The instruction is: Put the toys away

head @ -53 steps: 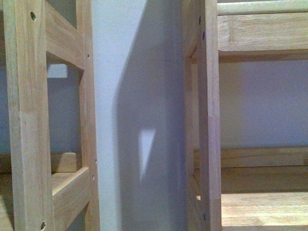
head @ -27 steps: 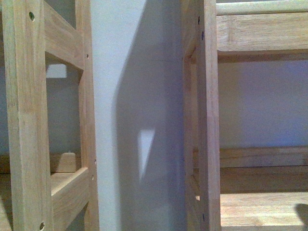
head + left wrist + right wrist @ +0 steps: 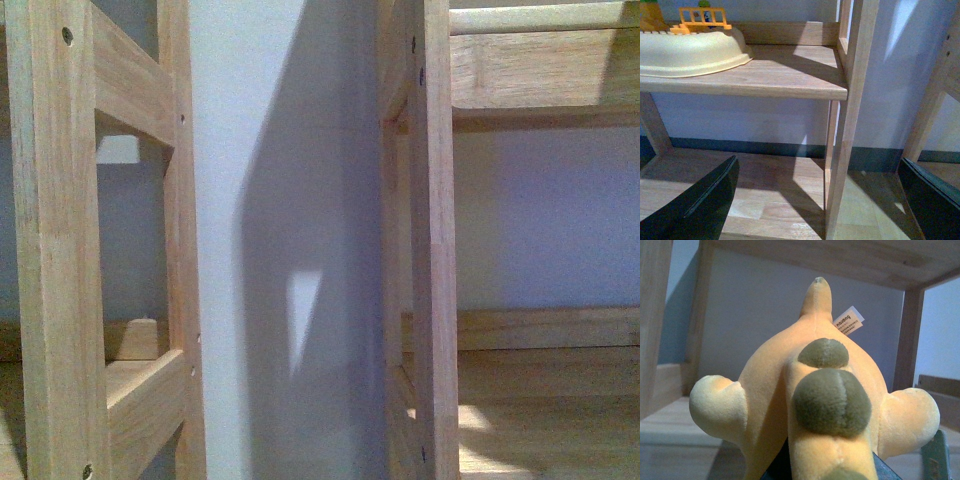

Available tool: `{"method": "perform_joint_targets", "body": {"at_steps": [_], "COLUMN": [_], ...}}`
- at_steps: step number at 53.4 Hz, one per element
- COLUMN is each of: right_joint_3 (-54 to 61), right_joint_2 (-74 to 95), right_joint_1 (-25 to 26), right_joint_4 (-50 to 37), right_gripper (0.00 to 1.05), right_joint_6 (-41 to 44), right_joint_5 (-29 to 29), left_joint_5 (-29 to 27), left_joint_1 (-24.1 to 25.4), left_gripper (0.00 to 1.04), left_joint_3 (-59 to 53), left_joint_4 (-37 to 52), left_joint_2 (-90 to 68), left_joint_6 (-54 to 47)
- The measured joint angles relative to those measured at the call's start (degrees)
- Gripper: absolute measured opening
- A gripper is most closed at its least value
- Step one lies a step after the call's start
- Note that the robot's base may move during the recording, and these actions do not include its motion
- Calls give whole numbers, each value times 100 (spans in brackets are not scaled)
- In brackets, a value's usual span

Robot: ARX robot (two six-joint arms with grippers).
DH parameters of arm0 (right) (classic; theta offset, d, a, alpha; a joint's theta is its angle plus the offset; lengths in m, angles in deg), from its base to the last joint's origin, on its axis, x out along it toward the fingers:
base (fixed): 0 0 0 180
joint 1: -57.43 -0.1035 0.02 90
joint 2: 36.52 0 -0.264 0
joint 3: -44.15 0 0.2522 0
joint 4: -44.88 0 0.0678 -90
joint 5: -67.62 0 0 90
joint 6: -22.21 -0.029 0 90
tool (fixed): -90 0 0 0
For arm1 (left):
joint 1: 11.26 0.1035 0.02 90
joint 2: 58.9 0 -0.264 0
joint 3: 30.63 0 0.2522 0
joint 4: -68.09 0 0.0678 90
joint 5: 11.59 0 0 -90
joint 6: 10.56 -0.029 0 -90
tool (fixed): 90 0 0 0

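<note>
Shadow has spread over the right shelf [image 3: 545, 420] — right gripper [image 3: 825, 470] grips the plush animal [image 3: 815, 400]; left gripper [image 3: 815, 200] gapes.

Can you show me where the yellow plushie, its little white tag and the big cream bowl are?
plushie [image 3: 815, 405]: right wrist view, on its back.
tag [image 3: 848, 320]: right wrist view, middle of the label.
bowl [image 3: 690, 52]: left wrist view, on its side wall.
</note>
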Motion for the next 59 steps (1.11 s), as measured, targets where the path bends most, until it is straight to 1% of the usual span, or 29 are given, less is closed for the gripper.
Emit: {"method": "perform_joint_targets", "body": {"at_steps": [2, 3, 6, 9, 14, 21, 28, 36, 49, 59], "right_joint_3": [-260, -437, -750, -1012, -1394, -1744, -2031, -2393, -3152, -3746], "right_joint_2": [127, 232, 505, 802, 1438, 2166, 2861, 3504, 4234, 4741], "right_joint_1": [686, 1226, 2168, 2664, 2909, 2846, 2573, 1963, 1021, 704], "right_joint_4": [114, 164, 96, 22, -142, -199, -190, -308, -341, -264], "right_gripper": [7, 7, 7, 7, 7, 7, 7, 7, 7, 7], "right_joint_6": [-439, -793, -1451, -1858, -2391, -2830, -3045, -3139, -3265, -3469], "right_joint_5": [-612, -1075, -1816, -2157, -2369, -2570, -2680, -2728, -2546, -2396], "left_joint_5": [0, 0, 0, 0, 0, 0, 0, 0, 0, 0], "left_joint_1": [0, 0, 0, 0, 0, 0, 0, 0, 0, 0], "left_gripper": [98, 98, 98, 98, 98, 98, 98, 98, 98, 98], "left_joint_3": [0, 0, 0, 0, 0, 0, 0, 0, 0, 0], "left_joint_4": [0, 0, 0, 0, 0, 0, 0, 0, 0, 0], "left_joint_2": [0, 0, 0, 0, 0, 0, 0, 0, 0, 0], "left_joint_6": [0, 0, 0, 0, 0, 0, 0, 0, 0, 0]}}
